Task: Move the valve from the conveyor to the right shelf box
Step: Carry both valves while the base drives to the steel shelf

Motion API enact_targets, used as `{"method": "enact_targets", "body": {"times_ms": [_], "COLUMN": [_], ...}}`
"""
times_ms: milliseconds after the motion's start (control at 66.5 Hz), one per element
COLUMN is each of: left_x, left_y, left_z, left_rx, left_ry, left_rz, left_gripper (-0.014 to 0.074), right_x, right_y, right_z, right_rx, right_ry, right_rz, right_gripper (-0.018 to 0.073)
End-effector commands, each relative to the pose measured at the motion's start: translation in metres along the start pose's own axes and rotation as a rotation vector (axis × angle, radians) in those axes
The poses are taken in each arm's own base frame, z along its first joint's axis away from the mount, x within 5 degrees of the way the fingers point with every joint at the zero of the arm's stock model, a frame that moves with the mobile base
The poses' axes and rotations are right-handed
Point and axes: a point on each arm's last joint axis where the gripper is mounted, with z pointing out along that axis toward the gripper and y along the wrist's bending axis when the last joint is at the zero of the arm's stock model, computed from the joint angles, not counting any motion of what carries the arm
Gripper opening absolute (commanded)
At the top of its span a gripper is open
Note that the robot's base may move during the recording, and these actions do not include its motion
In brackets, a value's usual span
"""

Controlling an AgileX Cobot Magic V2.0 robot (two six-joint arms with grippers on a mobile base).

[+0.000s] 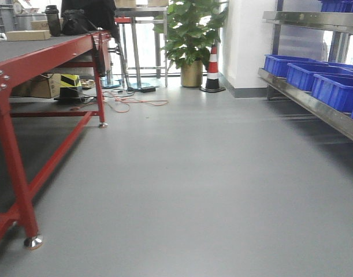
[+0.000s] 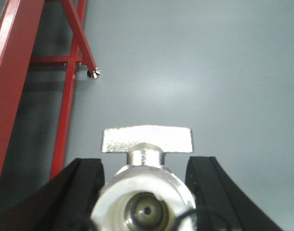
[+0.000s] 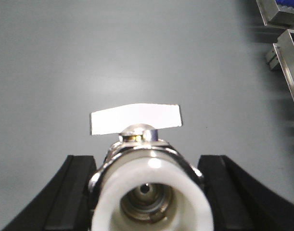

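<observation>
In the left wrist view, my left gripper [image 2: 147,163] is shut on a silver valve [image 2: 146,195]. Its open port faces the camera and its flat handle [image 2: 147,138] sits on top, above grey floor. My right gripper [image 3: 147,161] is shut on a second valve [image 3: 150,192] with a white-lined port and a pale handle [image 3: 135,118]. The conveyor [image 1: 32,49], a dark belt on red rails and legs, stands at the left, and its red frame [image 2: 12,72] shows beside the left gripper. The right shelf [image 1: 315,105] carries blue boxes [image 1: 338,89]. Neither gripper shows in the front view.
Grey floor stretches between the conveyor and the shelf. A potted plant [image 1: 190,34], a striped traffic cone [image 1: 212,69] and a metal table [image 1: 142,34] stand at the back. Cables [image 1: 130,99] and cardboard boxes [image 1: 46,86] lie under the conveyor. The shelf edge [image 3: 287,53] shows at upper right.
</observation>
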Motion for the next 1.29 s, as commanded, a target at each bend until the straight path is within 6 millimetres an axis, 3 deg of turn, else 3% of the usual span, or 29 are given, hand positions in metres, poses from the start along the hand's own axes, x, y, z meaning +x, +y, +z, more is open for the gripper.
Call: {"method": "enact_targets", "body": {"times_ms": [0, 1279], "left_x": [-0.0030, -0.0030], "left_y": [-0.0002, 0.0004], "left_z": [-0.0038, -0.0038], "left_rx": [0.002, -0.004], "left_ry": [-0.046, -0.045], "left_rz": [-0.009, -0.007], "left_gripper": [-0.0111, -0.0111], "right_x": [-0.0063, -0.0064], "right_y": [-0.0012, -0.0012], "right_z": [-0.0042, -0.0042], "right_rx": [0.015, 0.016], "right_ry": [-0.077, -0.078], "right_rz": [0.000, 0.000], "right_gripper": [-0.0169, -0.0169]}}
